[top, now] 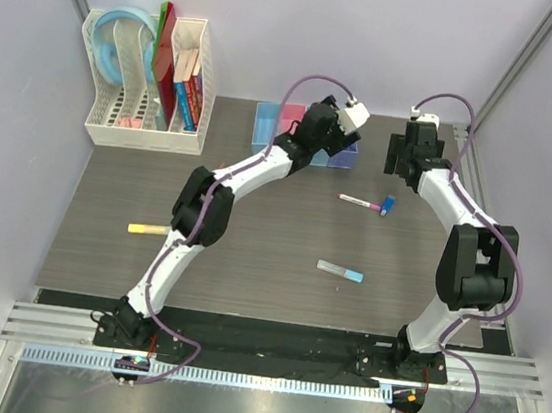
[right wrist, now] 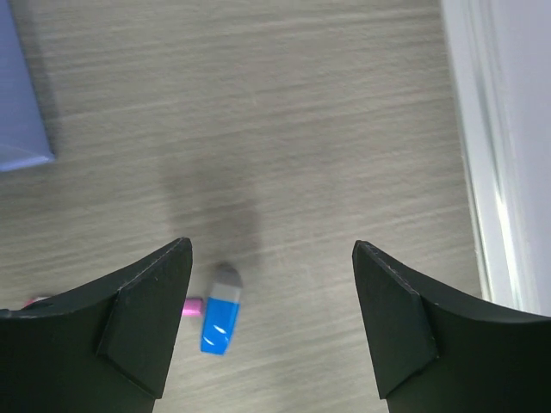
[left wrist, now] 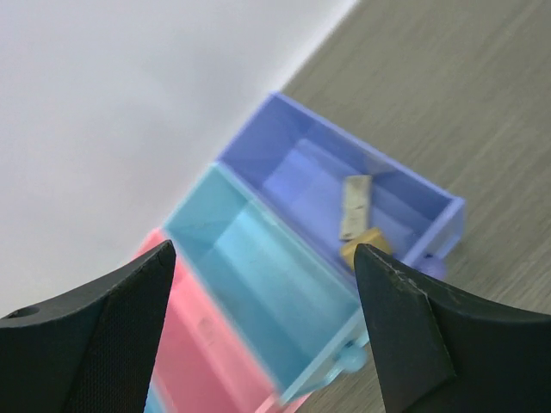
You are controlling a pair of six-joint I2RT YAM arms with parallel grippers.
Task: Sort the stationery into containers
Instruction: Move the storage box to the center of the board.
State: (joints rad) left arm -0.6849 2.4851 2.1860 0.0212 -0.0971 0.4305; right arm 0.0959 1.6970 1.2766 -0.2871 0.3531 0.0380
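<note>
The four joined bins (top: pixel 269 125) stand at the back middle, partly hidden by my left arm. My left gripper (top: pixel 333 138) hovers over them, open and empty (left wrist: pixel 263 249). Its view shows the violet bin (left wrist: pixel 284 163) holding a tan piece (left wrist: pixel 355 206) and a small golden piece (left wrist: pixel 362 245), with the light-blue bin (left wrist: pixel 250 258) and pink bin (left wrist: pixel 198 344) beside it. My right gripper (top: pixel 398 161) is open and empty (right wrist: pixel 271 247) above the table. The dark-blue block (right wrist: pixel 219 314) and purple pen (top: pixel 360 203) lie just below it. The grey stick (top: pixel 340 271) and orange-yellow piece (top: pixel 147 229) lie on the table.
A white mesh rack (top: pixel 149 90) with books and folders stands at the back left. A metal rail (right wrist: pixel 482 172) runs along the table's right edge. A corner of the violet bin (right wrist: pixel 21 103) shows at the far left of the right wrist view.
</note>
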